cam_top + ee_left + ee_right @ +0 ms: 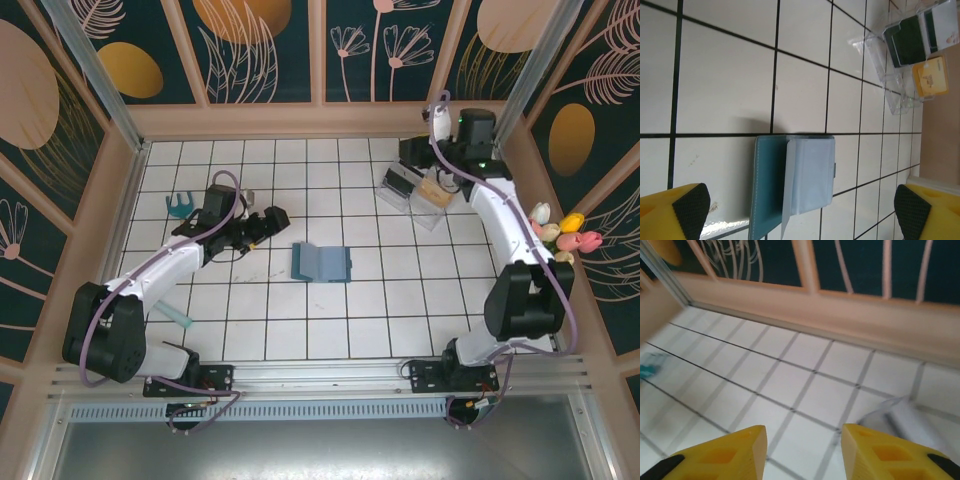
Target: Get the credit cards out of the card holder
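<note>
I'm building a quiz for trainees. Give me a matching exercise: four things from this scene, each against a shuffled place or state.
Things:
1 card holder
2 yellow card
3 left gripper
4 tulips

Place or state:
a stands in the clear tray
b open, holding nothing
c lies open in the middle
d at the far right

Pairs: 1c, 2a, 3b, 4d
</note>
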Controlling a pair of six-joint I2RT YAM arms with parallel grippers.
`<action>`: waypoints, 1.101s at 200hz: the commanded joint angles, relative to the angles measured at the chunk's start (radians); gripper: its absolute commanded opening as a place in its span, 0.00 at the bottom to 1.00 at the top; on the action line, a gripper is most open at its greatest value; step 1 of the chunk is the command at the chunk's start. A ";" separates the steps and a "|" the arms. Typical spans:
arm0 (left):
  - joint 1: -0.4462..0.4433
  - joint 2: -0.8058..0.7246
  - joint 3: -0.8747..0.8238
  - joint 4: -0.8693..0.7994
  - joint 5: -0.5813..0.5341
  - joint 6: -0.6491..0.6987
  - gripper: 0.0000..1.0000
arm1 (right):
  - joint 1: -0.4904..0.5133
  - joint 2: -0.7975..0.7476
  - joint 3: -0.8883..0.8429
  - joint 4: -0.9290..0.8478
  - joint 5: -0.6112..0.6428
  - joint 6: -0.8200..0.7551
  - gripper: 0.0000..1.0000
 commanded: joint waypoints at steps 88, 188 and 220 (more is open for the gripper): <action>-0.161 0.065 -0.012 0.119 0.073 -0.032 0.57 | 0.382 -0.106 -0.554 0.167 0.089 0.833 0.41; -0.190 0.237 0.008 0.107 -0.007 -0.050 0.45 | 0.467 0.161 -0.449 0.128 0.117 0.819 0.27; -0.190 0.273 -0.002 0.094 -0.036 -0.038 0.43 | 0.474 0.203 -0.427 0.098 0.137 0.803 0.31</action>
